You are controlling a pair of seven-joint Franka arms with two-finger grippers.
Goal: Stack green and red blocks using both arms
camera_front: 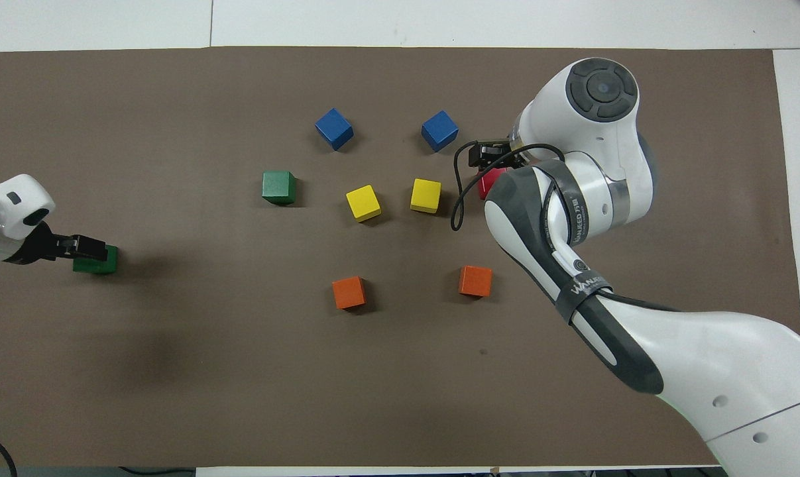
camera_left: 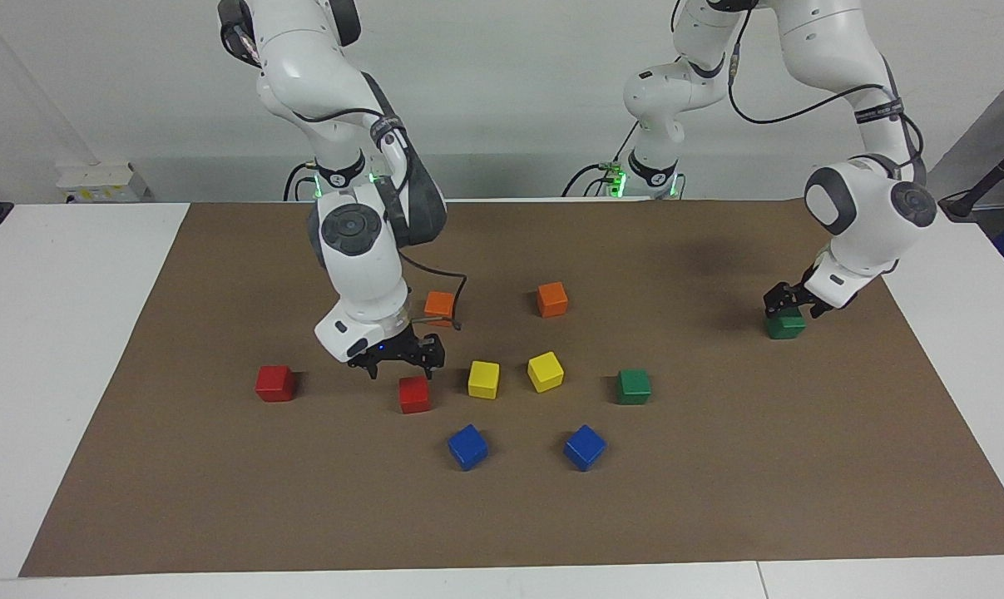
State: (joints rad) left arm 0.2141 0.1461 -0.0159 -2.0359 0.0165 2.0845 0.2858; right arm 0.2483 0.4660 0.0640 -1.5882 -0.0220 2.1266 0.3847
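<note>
one camera is sitting high across the table, facing the two arms. the other is looking steeply down from above their end. both are taking in the same brown mat.

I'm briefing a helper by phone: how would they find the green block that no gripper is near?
Start at the brown mat and find the central cluster of cubes. The green block sits at the cluster's edge toward the left arm's end, beside a yellow cube. It is the cluster's only green cube; the other green block lies apart under the left gripper.
</note>
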